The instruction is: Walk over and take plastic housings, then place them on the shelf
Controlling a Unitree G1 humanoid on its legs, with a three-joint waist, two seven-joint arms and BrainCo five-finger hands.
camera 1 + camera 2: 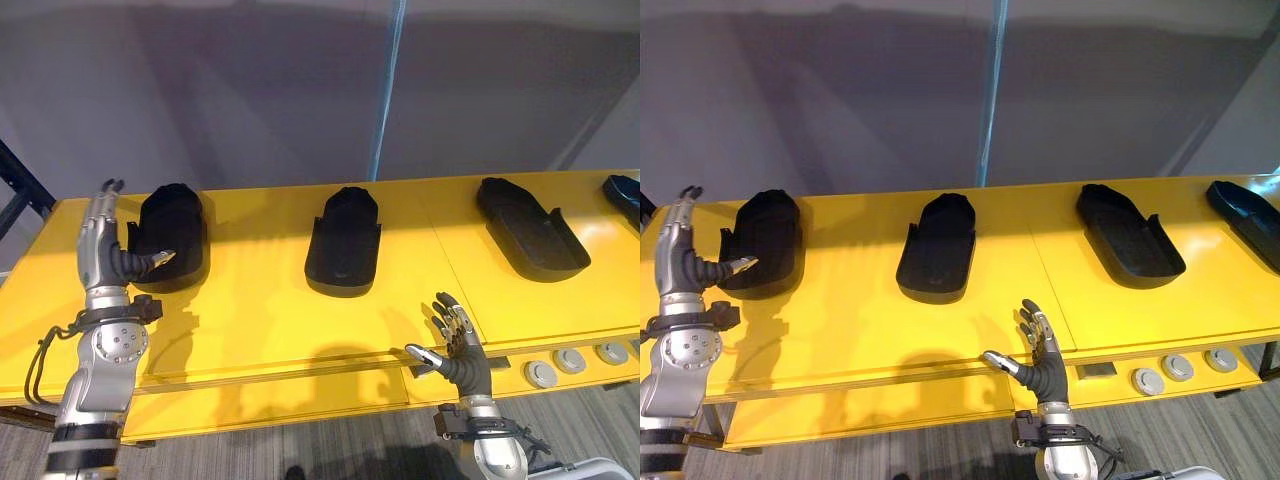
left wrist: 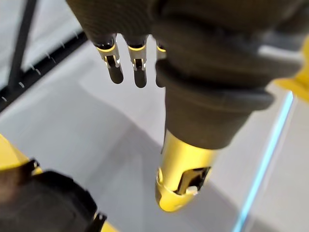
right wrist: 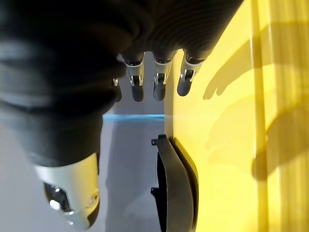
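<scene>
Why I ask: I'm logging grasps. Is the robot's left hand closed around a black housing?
No, the left hand is open, its fingers straight and upright beside the leftmost black housing, curled round nothing.

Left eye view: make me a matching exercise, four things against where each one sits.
1 left hand
2 right hand
3 middle black plastic housing
4 round grey buttons

a centre of the yellow table, untouched
b table's lower shelf, right end
c by the leftmost black plastic housing
d open, at the table's front edge

Pairs: 1-c, 2-d, 3-a, 4-b
</scene>
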